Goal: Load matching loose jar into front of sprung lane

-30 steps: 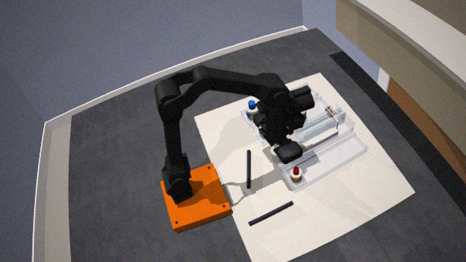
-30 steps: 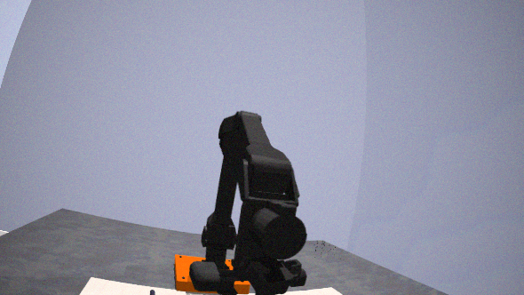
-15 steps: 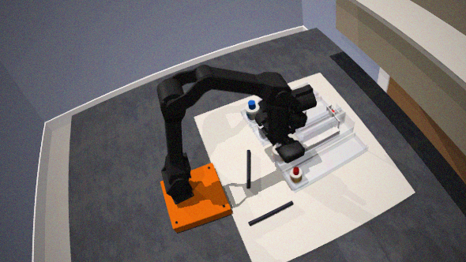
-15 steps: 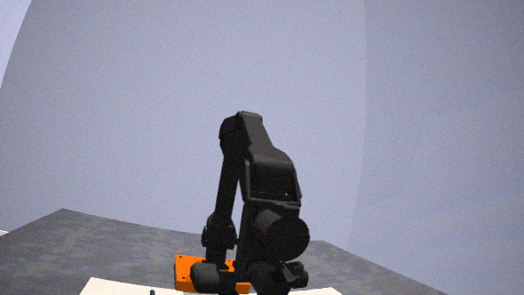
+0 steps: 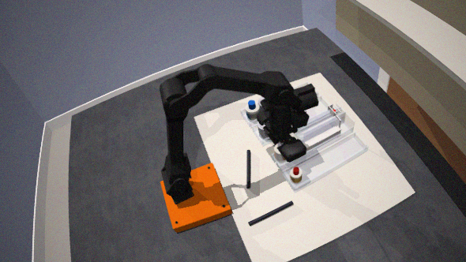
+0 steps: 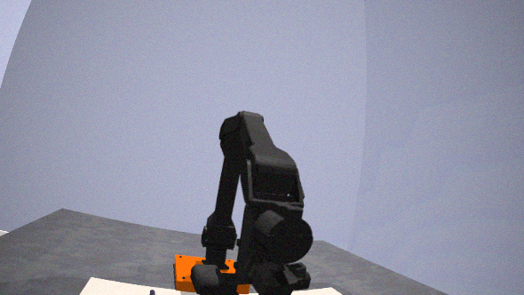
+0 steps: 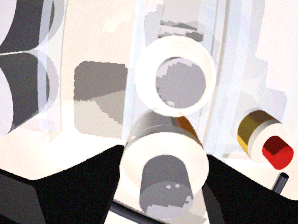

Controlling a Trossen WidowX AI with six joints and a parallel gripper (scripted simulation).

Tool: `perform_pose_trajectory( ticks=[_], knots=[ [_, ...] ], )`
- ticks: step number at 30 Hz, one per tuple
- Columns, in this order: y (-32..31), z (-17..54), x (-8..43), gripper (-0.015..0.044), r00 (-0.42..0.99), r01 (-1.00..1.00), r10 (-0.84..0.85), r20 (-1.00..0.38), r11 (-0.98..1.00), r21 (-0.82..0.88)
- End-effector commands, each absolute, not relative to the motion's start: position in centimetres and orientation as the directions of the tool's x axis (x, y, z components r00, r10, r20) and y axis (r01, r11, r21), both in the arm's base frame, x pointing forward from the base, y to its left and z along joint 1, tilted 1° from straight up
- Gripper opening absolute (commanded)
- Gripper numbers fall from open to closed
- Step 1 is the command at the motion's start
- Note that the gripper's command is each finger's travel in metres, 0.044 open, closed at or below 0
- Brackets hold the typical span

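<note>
My gripper (image 7: 163, 157) is shut on a jar with a white lid (image 7: 131, 162) and grey knob, its body grey with an orange-brown part, low in the wrist view. Another white-lidded jar with a grey knob (image 7: 181, 82) stands just beyond it between clear lane walls (image 7: 133, 70). The held jar overlaps it in view; whether they touch cannot be told. Grey bands show behind the standing jar; the pusher plate is not clearly seen. The held jar covers the low front stop, and its height over the lane floor is unclear. In the top view the arm hides most of this.
A red-knobbed jar (image 5: 296, 174) (image 7: 262, 137) stands in the lane on one side, a blue-knobbed jar (image 5: 252, 110) in a lane on the other. Dark rounded shapes fill the wrist view's left edge. Two dark bars (image 5: 249, 169) (image 5: 271, 213) lie on the white sheet (image 5: 336, 221).
</note>
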State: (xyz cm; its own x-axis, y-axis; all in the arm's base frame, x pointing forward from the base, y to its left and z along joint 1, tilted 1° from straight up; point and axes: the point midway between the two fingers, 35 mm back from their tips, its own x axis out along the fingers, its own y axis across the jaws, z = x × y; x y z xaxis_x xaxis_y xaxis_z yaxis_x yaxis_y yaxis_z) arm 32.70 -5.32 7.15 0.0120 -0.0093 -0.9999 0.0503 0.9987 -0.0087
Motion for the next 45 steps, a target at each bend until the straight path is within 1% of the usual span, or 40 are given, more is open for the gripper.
perform_pose_trajectory(
  ticks=[1,45],
  knots=[
    [-5.41,7.39,33.65,0.0,0.036,0.052,-0.015,-0.999,0.999,-0.013],
    [-5.43,7.62,34.02,0.0,0.037,0.052,-0.015,-0.999,0.999,-0.013]
  ],
)
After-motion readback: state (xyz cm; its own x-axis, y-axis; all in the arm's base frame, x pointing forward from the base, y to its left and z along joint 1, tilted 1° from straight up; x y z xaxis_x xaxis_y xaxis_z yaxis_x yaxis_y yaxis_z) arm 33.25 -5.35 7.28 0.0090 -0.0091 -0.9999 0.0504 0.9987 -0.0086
